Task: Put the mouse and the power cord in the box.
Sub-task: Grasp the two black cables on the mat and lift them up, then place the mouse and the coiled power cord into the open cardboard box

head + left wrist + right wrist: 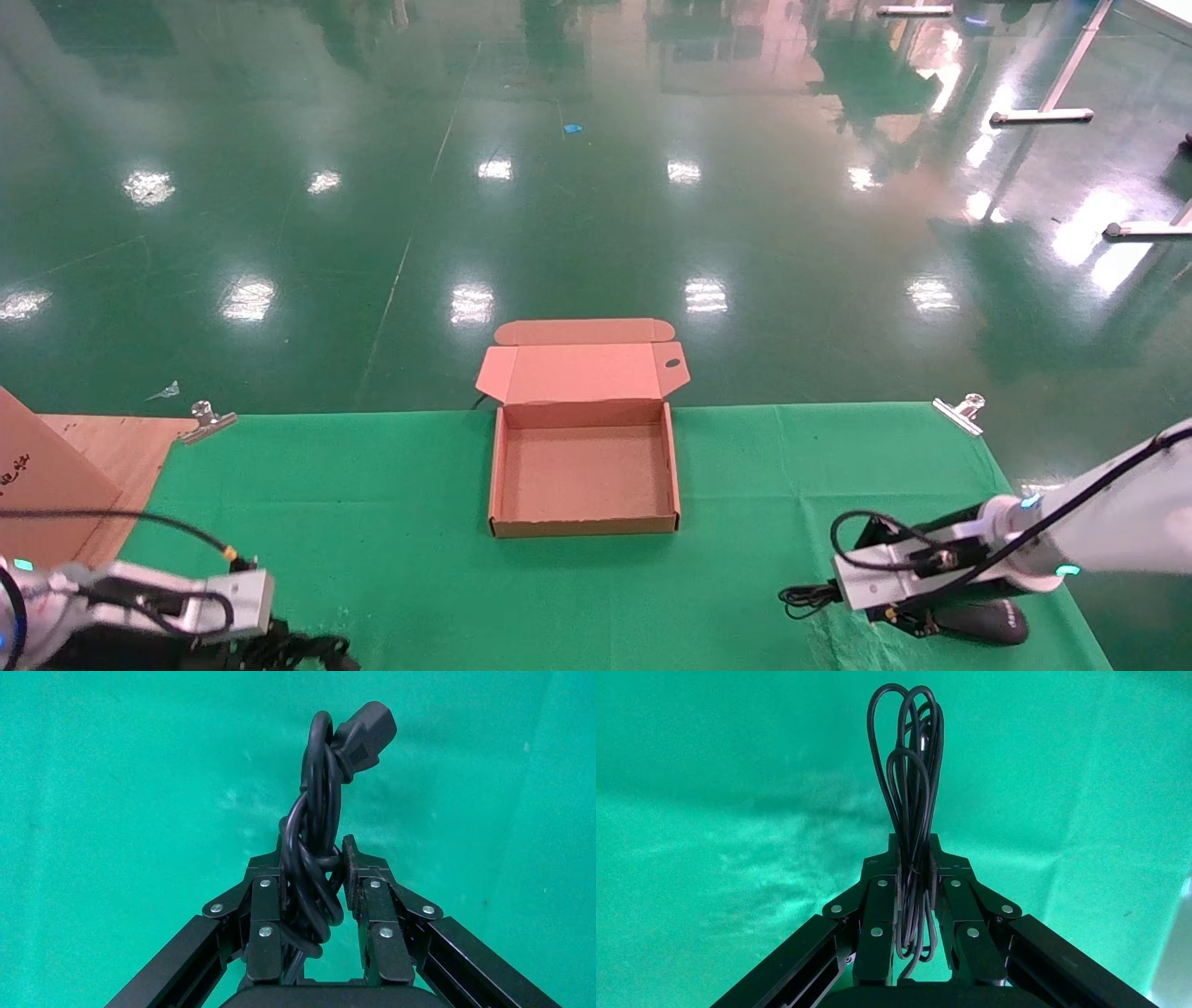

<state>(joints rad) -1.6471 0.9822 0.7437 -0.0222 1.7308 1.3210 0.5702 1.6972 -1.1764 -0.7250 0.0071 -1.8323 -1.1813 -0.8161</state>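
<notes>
1. Left pincer point(314, 881) is low over the near left corner of the green cloth on the tabletop point(372, 503). Its fingers point(263, 910) are partly closed around a looped bundle of the power cord point(316, 811); one finger presses the loops, while a slight gap shows at the other pad.
2. The cord's coils run out past the fingertips, with the chunky plug end point(365, 738) at the far tip of the bundle, well clear of the pincer.
3. In the head view, the cord shows only as a dark tangle point(307, 648) just beneath and beside the left pincer's housing.
4. Right pincer point(916, 874) is low over the near right part of the cloth. Its fingers are drawn nearly together, pinching a hank of thin black cable point(909, 776) that loops out beyond the tips.
5. The mouse point(987, 623) lies on the cloth just under and behind the right pincer's body, on the robot's side of it; a few cable loops point(805, 596) stick out ahead of the pincer, toward the middle of the tabletop.
6. The box point(584, 527) sits open in the middle of the cloth, ahead of both pincers and between them, well apart from each. Its lid point(577, 373) is folded back away from the robot.
7. Metal clips point(959, 412) pin the cloth at the far corners.
</notes>
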